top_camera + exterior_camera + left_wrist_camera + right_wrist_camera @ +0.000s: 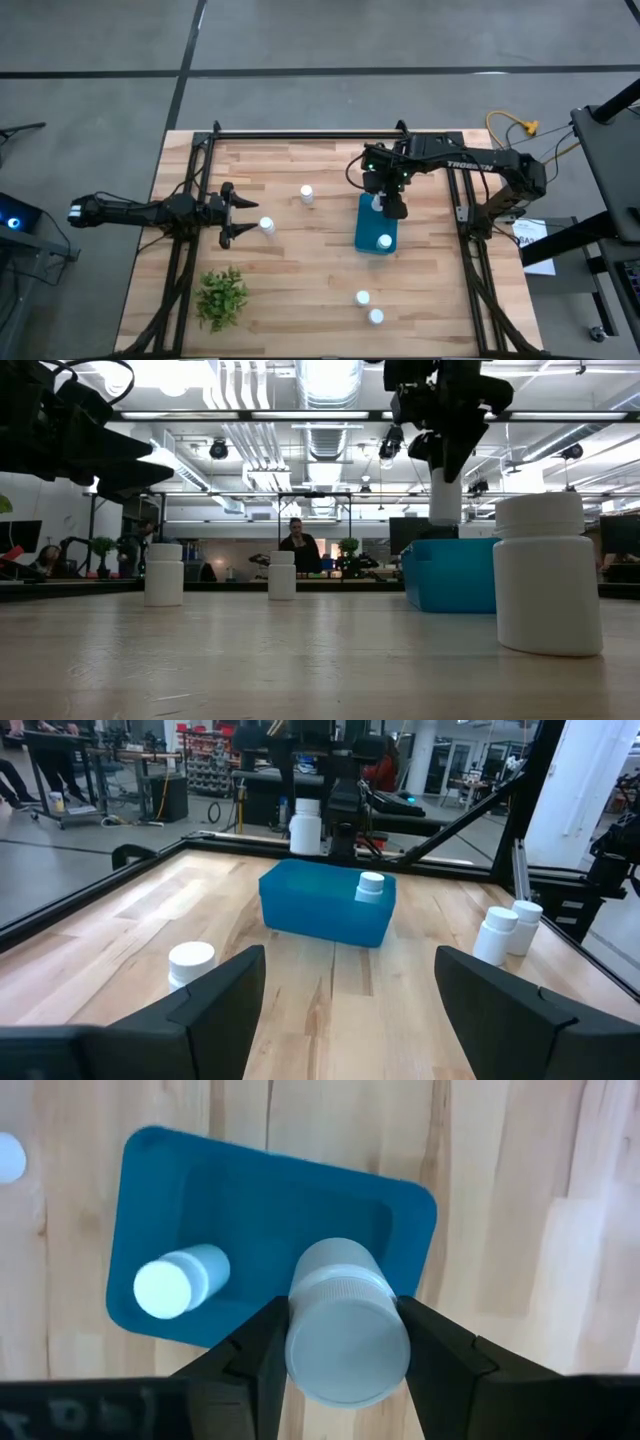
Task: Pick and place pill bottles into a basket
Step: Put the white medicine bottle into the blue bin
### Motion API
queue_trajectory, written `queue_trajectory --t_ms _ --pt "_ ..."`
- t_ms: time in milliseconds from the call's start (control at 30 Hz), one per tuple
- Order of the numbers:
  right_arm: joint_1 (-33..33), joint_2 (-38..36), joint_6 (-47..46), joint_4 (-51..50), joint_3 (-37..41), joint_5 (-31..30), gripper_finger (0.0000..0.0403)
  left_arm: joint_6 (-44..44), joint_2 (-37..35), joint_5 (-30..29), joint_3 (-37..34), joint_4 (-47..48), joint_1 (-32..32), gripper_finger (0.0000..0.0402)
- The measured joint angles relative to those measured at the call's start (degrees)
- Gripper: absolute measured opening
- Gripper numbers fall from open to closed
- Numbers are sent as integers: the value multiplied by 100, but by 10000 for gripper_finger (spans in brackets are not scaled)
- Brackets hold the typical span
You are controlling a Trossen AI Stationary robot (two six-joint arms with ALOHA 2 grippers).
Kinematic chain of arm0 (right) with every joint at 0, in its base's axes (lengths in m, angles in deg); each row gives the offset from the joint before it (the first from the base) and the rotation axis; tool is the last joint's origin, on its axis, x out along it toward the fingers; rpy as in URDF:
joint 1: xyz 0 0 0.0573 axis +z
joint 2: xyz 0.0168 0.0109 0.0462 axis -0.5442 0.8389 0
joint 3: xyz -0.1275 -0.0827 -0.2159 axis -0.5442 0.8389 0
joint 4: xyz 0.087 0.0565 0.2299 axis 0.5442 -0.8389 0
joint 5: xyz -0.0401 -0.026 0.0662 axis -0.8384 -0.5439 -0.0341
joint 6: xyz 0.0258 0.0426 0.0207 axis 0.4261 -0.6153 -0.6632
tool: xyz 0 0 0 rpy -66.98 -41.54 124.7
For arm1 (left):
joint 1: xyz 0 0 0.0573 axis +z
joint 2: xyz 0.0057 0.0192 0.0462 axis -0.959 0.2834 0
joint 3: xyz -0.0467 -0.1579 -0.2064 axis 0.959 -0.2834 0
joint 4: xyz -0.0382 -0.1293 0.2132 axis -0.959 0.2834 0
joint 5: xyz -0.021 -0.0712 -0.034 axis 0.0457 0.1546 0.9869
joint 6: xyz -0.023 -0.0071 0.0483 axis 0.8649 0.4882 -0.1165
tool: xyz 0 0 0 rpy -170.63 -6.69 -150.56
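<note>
R gripper (340, 1342) clamped small white plastic pill bottle (345, 1325) | hung right above teal rectangular basket (160, 1165), far end | L gripper (232, 214) open, idle left.

Right arm reaches in from right side, elbow bent, wrist pointing straight down. Right gripper (345, 1350) clamps bottle (345, 1330) between both fingers (250, 1355), cap toward wrist camera, held off desk. Left arm stretched level from left side, low over desk. Left gripper (350, 990) fingers spread wide, nothing between them.
</note>
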Motion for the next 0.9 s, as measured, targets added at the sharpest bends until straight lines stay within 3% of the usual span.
queue_trajectory --t_ms 300,567,900 --pt "63 -7 -44 129 402 -61 148 0 1 0 0 3 -2 274" --pt "129 -154 -155 905 888 -267 148 2 1 -2 0 3 -2 274" --pt "122 -607 -262 862 1326 -367 148 0 3 0 0 1 -2 274"
